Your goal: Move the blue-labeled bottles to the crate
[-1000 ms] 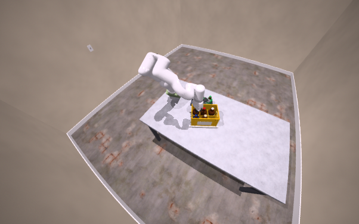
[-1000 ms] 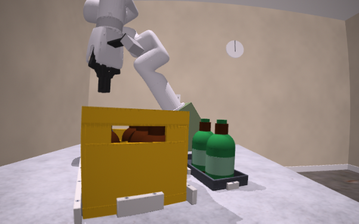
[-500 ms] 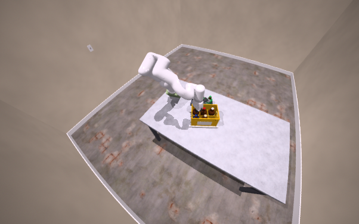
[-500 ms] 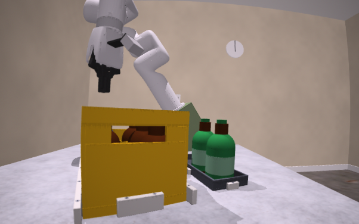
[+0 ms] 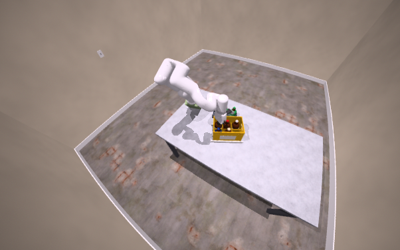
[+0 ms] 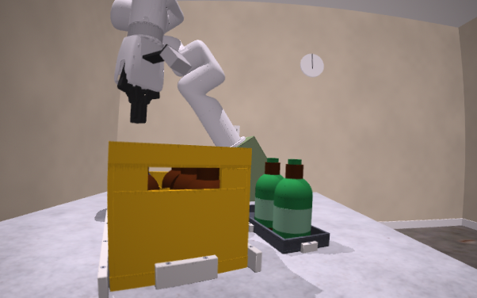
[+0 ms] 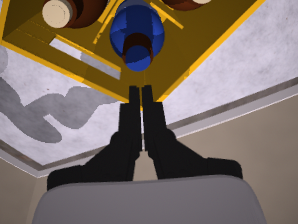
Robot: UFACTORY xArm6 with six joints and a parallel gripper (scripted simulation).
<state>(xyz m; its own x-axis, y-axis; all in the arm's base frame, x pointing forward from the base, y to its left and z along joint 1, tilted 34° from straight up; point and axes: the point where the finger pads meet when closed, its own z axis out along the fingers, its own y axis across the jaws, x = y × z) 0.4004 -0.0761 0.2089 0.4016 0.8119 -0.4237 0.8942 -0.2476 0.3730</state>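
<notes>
While above the crate (image 6: pixel 180 222), fingers meet, empty.

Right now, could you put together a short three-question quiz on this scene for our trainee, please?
1. True or false: the gripper is shut on the blue bottle.
2. Which bottles stand on the dark tray beside the yellow crate? A) two green-labeled B) two blue-labeled C) none
3. Fill in: the gripper hangs ____ the crate, not inside it.

Key
1. False. Its fingers are together with nothing between them, and the blue bottle stands in a crate cell beneath.
2. A.
3. Above.
</notes>
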